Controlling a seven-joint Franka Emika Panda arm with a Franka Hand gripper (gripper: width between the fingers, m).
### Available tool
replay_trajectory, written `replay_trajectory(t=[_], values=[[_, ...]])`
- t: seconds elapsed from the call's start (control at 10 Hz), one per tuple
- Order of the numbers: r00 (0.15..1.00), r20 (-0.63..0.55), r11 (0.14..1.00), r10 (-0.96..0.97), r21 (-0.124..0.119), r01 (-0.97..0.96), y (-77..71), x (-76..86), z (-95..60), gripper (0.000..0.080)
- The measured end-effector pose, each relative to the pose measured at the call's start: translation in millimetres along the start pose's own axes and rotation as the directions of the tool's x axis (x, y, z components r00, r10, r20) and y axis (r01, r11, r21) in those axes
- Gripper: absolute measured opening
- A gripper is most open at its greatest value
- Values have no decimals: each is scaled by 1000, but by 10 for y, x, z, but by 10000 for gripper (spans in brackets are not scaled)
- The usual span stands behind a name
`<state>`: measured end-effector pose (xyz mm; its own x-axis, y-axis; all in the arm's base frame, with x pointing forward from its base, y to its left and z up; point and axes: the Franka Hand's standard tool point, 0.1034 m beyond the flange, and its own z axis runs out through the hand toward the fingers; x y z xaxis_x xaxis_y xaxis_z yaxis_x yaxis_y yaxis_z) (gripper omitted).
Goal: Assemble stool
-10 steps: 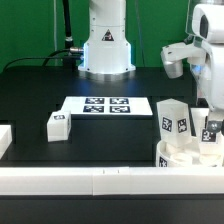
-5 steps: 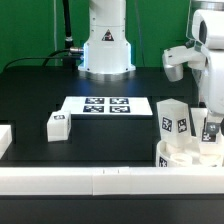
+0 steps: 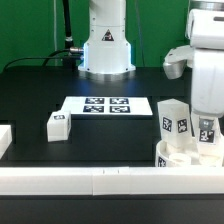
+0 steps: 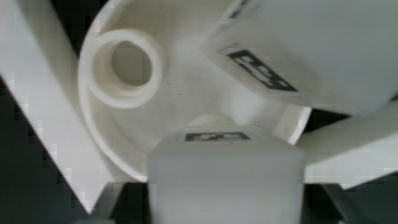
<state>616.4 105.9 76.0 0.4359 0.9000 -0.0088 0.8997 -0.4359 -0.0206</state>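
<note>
Seat (image 3: 183,157) at lower right of ext. view, rightmost leg (image 3: 207,128) stood in it. Claw (image 4: 214,197) set astride that leg, part-closed; actual grip can't be told. Risk: leg tipped or jammed in socket if clamped off-centre. Empty socket (image 4: 125,65) shown by both cams; loose leg (image 3: 57,126), lower left, by ext. only.

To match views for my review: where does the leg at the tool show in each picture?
Exterior view: leg upright on the seat at the exterior view's right, under the tool.
Wrist view: leg, the nearest block, right at the tool.
Shared landmark: the other leg standing on the seat.
</note>
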Motion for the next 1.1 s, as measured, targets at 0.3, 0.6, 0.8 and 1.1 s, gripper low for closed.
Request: replay_trajectory(t=[0.3, 0.6, 0.8, 1.1], values=[[931, 3, 930, 366, 15, -366, -34, 9, 6, 334], [833, -4, 832, 554, 10, -554, -32, 28, 8, 335], [742, -3, 742, 670, 11, -670, -35, 32, 8, 335], [515, -13, 515, 857, 25, -857, -76, 98, 13, 337]])
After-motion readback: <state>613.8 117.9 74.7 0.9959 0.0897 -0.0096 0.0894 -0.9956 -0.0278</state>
